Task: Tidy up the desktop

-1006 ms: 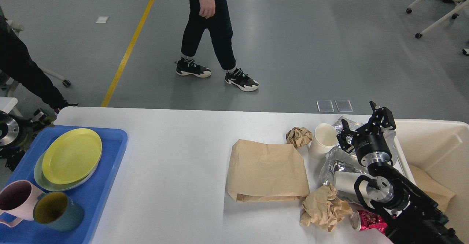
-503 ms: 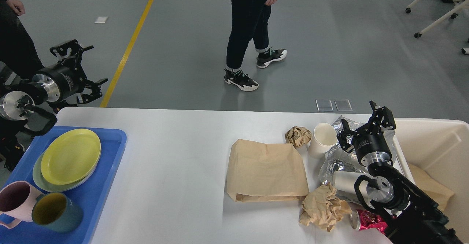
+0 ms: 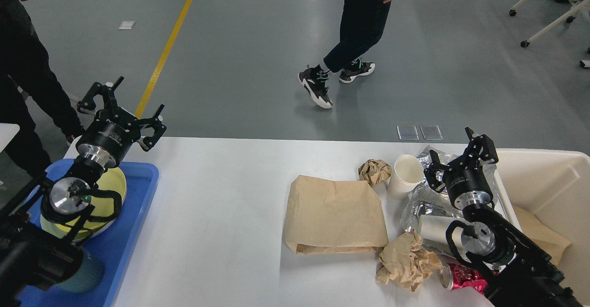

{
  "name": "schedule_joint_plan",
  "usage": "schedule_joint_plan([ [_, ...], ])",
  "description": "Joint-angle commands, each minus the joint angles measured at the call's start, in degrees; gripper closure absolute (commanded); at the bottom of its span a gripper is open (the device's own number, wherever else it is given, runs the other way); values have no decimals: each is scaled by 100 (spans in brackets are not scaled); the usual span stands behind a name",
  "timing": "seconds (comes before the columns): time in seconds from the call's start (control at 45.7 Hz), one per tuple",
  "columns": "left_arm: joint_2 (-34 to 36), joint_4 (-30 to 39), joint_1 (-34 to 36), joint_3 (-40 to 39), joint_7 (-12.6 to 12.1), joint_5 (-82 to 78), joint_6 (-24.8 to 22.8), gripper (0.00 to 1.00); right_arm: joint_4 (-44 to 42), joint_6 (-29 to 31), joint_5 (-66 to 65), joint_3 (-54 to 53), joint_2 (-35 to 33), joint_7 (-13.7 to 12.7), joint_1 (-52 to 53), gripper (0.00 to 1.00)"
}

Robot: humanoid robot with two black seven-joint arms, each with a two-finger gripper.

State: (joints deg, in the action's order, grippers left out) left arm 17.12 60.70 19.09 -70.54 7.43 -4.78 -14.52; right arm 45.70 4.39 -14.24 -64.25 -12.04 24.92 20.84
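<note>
Desktop (image 3: pixel 221 233) lies below both grippers, spreading between them. Left gripper (image 3: pixel 120 109) fingers spread wide, nothing held, over the desktop's far-left corner just beyond the blue tray (image 3: pixel 133 215). Right gripper (image 3: pixel 461 157) fingers apart, empty, above silver foil wrapper (image 3: pixel 426 205), paper cup (image 3: pixel 405 175) just to its left (bin (image 3: pixel 553 178) on its right). Left arm hides most of yellow plate (image 3: pixel 115 185); bin cut off at frame edge.

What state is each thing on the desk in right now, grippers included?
left gripper: open, empty
right gripper: open, empty
paper bag: flat
white cup: upright, looks empty
can: on its side
brown paper: crumpled
yellow plate: stacked in the blue tray
</note>
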Motion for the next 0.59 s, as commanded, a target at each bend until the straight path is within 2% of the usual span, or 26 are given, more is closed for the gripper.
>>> schedule_joint_plan([
  [0.0, -498, 83, -432, -513, 56, -278, -77, 4, 0, 0, 0, 0, 0, 4, -1, 0],
  [0.197, -640, 91, -687, -548, 416, -295, -359, 4, 0, 0, 0, 0, 0, 4, -1, 0],
  [0.416, -587, 179, -907, -627, 408, -243, -429, 4, 0, 0, 0, 0, 0, 4, -1, 0],
  [0.569, -499, 135, -915, -654, 382, -225, -658, 4, 0, 0, 0, 0, 0, -4, -1, 0],
])
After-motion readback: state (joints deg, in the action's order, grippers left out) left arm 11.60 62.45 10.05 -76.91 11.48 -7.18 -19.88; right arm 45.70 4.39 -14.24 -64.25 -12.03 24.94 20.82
